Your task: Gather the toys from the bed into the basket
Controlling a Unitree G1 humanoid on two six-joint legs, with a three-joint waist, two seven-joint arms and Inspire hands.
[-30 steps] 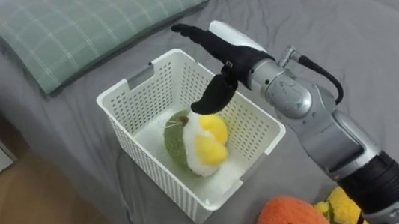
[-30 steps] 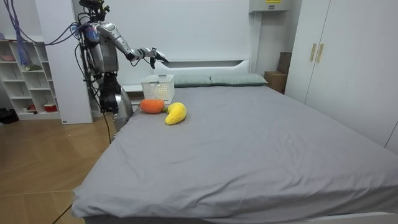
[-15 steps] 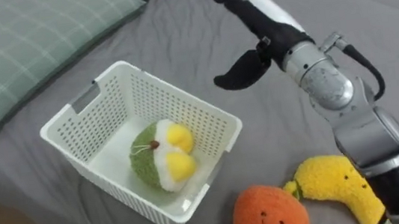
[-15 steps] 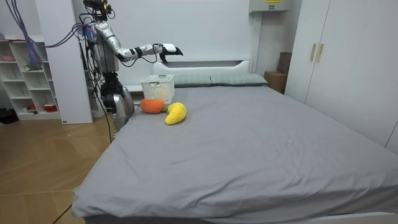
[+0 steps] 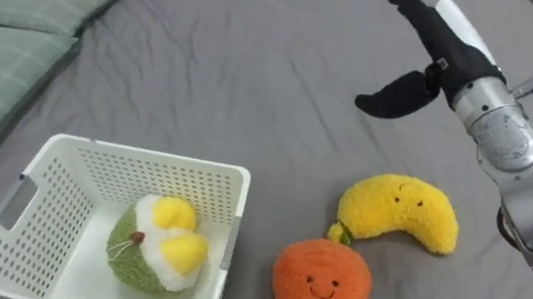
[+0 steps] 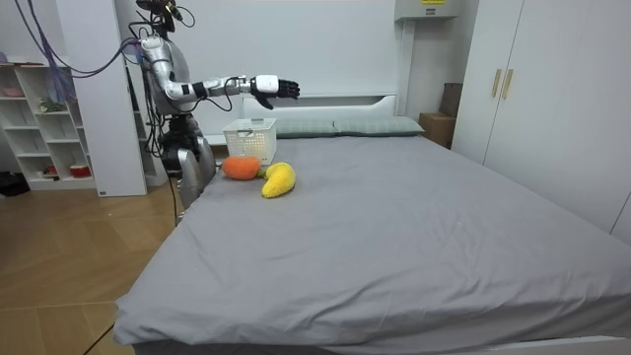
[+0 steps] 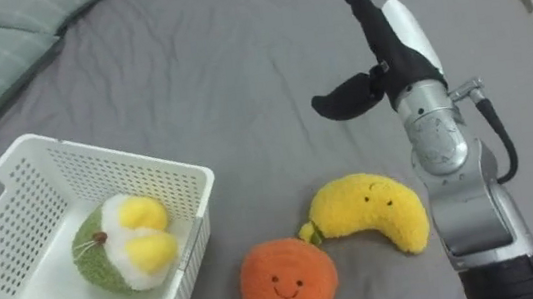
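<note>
One toy's done: the green-and-yellow plush [image 5: 157, 247] sits in the white basket [image 5: 129, 175], while the banana plush [image 5: 400, 213] and orange plush [image 5: 320, 279] lie on the bed [image 5: 236, 62] beside it. The right hand [image 5: 442, 54] hovers splayed and empty past the banana, so next it drops and grabs it. Room view adds the robot standing at the bedside.

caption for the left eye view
Open right hand over the bed; banana toy and orange toy beside a basket holding a green toy.
</note>
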